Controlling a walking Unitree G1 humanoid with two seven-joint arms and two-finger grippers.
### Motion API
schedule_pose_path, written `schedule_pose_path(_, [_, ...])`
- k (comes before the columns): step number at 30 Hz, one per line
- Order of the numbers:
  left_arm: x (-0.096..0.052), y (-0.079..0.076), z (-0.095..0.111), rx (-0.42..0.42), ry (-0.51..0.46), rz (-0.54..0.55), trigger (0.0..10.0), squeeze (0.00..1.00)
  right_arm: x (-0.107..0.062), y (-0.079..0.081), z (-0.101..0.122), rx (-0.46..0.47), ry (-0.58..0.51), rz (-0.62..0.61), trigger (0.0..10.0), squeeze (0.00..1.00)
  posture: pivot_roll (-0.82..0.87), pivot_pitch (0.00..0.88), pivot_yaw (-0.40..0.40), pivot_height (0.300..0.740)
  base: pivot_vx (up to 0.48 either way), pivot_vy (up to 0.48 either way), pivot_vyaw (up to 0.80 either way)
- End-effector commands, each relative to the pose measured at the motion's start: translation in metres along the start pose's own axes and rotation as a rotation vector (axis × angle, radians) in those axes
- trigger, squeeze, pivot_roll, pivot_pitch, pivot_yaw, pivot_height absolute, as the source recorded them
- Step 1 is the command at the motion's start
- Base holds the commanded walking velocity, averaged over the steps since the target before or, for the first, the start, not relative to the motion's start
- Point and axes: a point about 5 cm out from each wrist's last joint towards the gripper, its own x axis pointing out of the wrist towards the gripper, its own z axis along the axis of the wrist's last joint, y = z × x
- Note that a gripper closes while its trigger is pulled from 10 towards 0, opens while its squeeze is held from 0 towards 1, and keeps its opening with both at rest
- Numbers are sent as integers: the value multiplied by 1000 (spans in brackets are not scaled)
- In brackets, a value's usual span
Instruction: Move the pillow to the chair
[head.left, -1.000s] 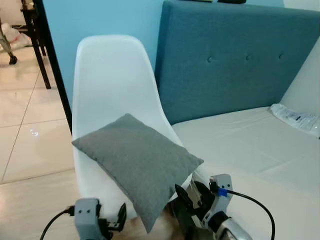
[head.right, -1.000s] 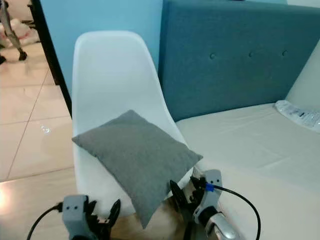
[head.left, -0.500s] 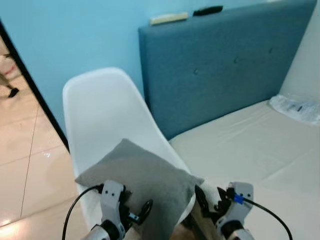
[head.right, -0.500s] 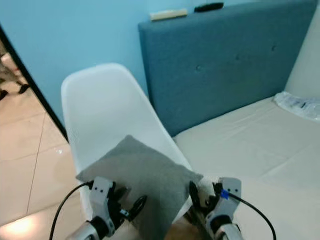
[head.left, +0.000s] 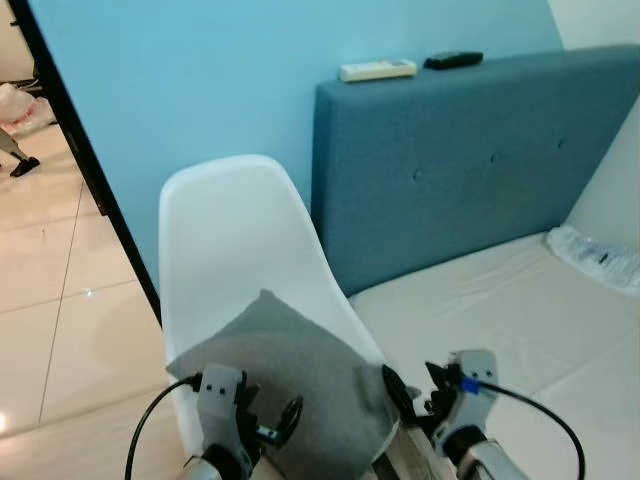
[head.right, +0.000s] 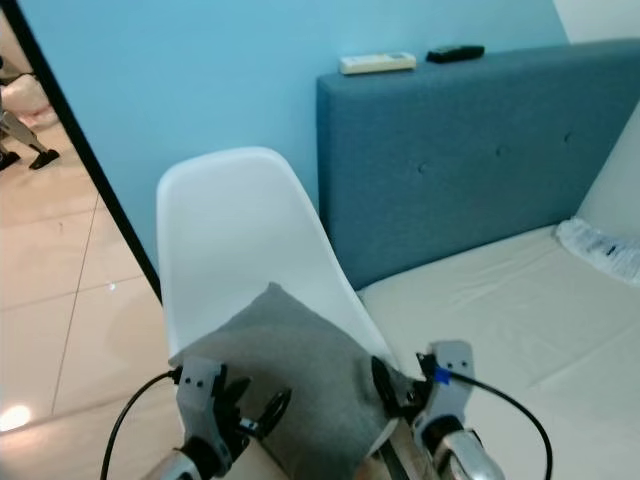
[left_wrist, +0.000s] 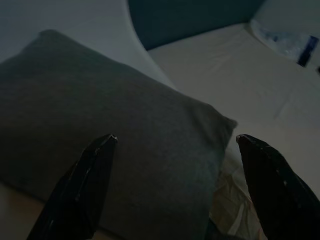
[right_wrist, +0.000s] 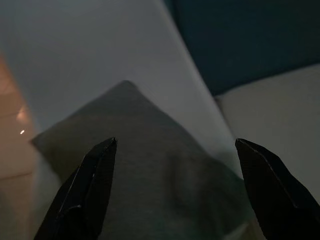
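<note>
The grey pillow (head.left: 290, 385) lies on the seat of the white chair (head.left: 235, 240), one corner toward the backrest, another hanging over the seat's front edge. My left gripper (left_wrist: 175, 145) and my right gripper (right_wrist: 175, 150) hover before the front edge, fingers spread wide, holding nothing. The bed (head.left: 500, 310) adjoins the chair's right side.

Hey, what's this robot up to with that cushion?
It is moving a grey pillow onto a white chair beside a bed. The pillow lies on the chair's seat, leaning on the backrest. The left gripper and right gripper sit just in front of it, jaws wide open, holding nothing.
</note>
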Motion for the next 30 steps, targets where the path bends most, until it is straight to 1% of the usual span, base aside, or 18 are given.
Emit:
schedule_pose_path(1, [0, -1, -1, 4, 4, 18, 10000, 0, 0, 2, -4, 7, 25, 19, 10000, 0, -8, 0, -58, 698, 0, 0, 0])
schedule_pose_path(4, [1, -1, -2, -6, 8, 21, 10000, 0, 0, 2, -5, 5, 34, 25, 10000, 0, -15, 0, -56, 713, 0, 0, 0])
schedule_pose_path(9, [3, -2, -2, 4, 23, 10, 10000, 0, -2, -1, -4, 22, 28, -1, 10000, 0, -26, 2, -40, 738, 0, 0, 0])
schedule_pose_path(14, [4, -2, -2, 4, 30, 8, 10000, 0, -3, -1, -4, 26, 24, -12, 10000, 0, -39, 6, -26, 740, 0, 0, 0])
schedule_pose_path(20, [8, -2, -1, 14, 37, 4, 10000, 0, -4, -6, -5, 43, 23, -51, 10000, 0, -53, 0, -12, 740, 0, 0, 0])
schedule_pose_path(22, [9, -3, -2, 20, 40, 0, 10000, 0, -3, -11, -7, 35, 37, -76, 10000, 0, -51, 0, -16, 740, 0, 0, 0])
schedule_pose_path(27, [8, -3, -3, 22, 49, 7, 10000, 0, -2, -13, -9, 26, 58, -79, 10000, 0, -44, 0, -24, 740, 0, 0, 0])
schedule_pose_path(30, [7, -2, -6, 23, 74, 15, 10000, 0, -2, -13, -12, 23, 73, -74, 10000, 0, -34, 0, -31, 740, -89, 0, 0])
